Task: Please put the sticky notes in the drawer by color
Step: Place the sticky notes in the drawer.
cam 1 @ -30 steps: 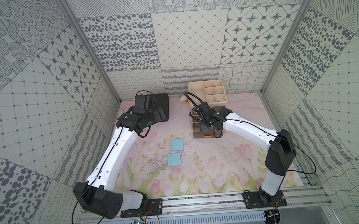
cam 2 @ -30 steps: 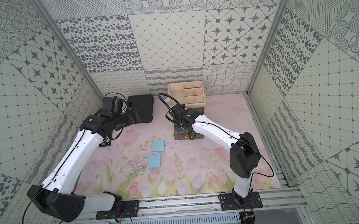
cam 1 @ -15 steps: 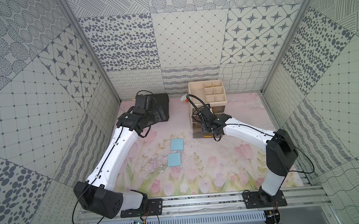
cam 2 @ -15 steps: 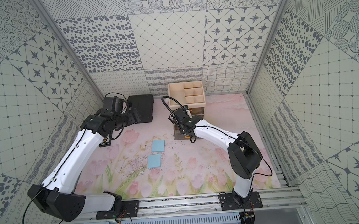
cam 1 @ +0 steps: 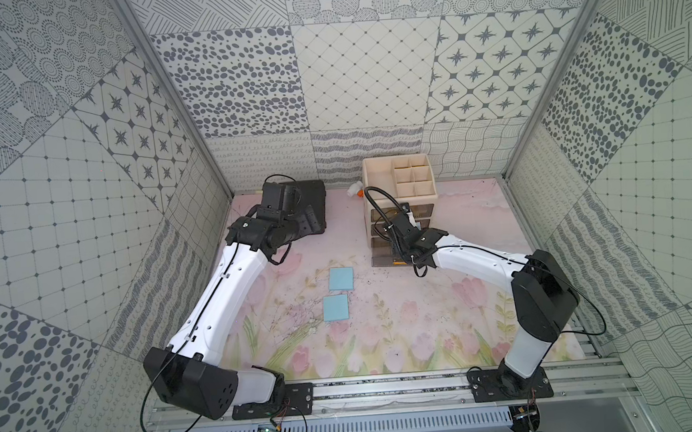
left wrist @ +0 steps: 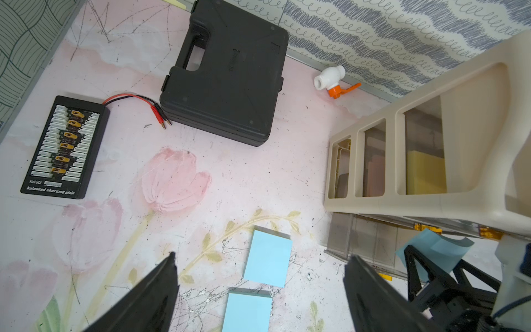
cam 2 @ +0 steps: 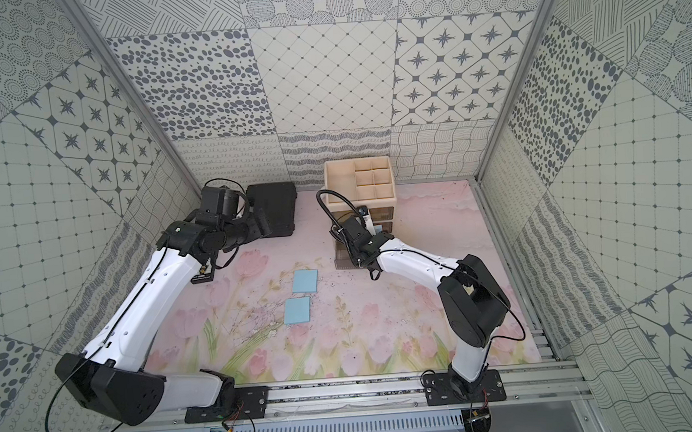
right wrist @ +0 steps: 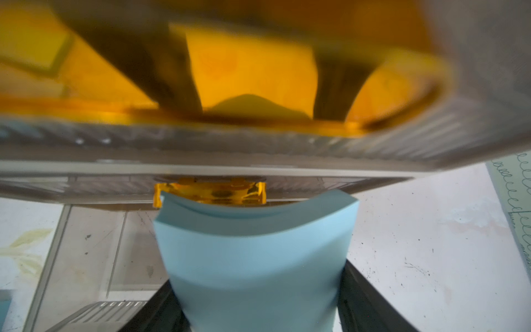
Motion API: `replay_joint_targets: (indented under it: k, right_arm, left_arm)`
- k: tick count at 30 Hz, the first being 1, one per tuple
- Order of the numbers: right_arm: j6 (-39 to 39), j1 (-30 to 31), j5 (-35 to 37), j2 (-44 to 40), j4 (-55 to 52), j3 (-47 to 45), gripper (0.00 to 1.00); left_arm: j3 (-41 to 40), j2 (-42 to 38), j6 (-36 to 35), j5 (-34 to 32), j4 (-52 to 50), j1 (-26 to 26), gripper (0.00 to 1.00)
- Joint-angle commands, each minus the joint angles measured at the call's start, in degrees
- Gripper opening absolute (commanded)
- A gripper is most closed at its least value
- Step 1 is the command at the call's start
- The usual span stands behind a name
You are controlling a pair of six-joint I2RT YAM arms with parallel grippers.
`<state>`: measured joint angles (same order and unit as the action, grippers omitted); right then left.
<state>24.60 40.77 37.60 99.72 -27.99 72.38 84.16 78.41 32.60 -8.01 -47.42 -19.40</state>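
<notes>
Floral mat (cam 1: 427,324); right jaws bow blue sticky pad (right wrist: 253,258) near smoky ribbed drawer (right wrist: 373,146).

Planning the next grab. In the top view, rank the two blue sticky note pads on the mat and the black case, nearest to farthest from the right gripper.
From the right gripper, in a top view:
1. Rear blue sticky notes, just to its left.
2. Front blue sticky notes, left, lower in view.
3. Black case, far left, at the back.
</notes>
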Motion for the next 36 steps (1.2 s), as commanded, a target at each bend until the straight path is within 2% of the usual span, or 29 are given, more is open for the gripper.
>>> replay_joint_targets:
  k: [1, 8, 15, 23, 27, 31, 36]
  right_arm:
    - [-0.31, -0.61, 3.14, -1.1, 4.41, -1.62, 0.77]
    - [0.41, -0.61, 3.7, -3.23, 5.0, -3.11, 0.97]
    - [-0.17, -0.96, 3.76, -4.49, 4.72, -3.17, 0.98]
    - [-0.62, 0.18, -1.45, -14.1, 1.35, -0.4, 0.93]
    - [5.73, 3.4, -7.01, -15.82, -5.11, 3.06, 0.91]
    - [15.43, 8.78, -13.14, -11.85, -12.52, 7.02, 0.91]
    - [26.01, 13.19, -23.52, -5.98, -11.95, 8.14, 0.96]
  left_arm:
    - [-0.13, 0.22, 0.43, 0.34, -0.79, 0.77, 0.93]
    - [-0.18, 0.37, 0.52, 0.7, -0.83, 0.79, 0.93]
    - [-0.83, 0.31, 0.8, 1.12, -0.83, 0.77, 0.93]
    - [-2.28, -0.87, 1.41, 1.45, 0.81, 0.79, 0.92]
    - [-2.1, -2.05, 0.95, 1.75, 1.1, 0.73, 0.92]
    - [-1.38, -3.29, -0.63, 0.52, -0.71, 0.92, 0.92]
    - [-2.79, -6.71, -0.74, -1.13, -3.87, 3.43, 0.93]
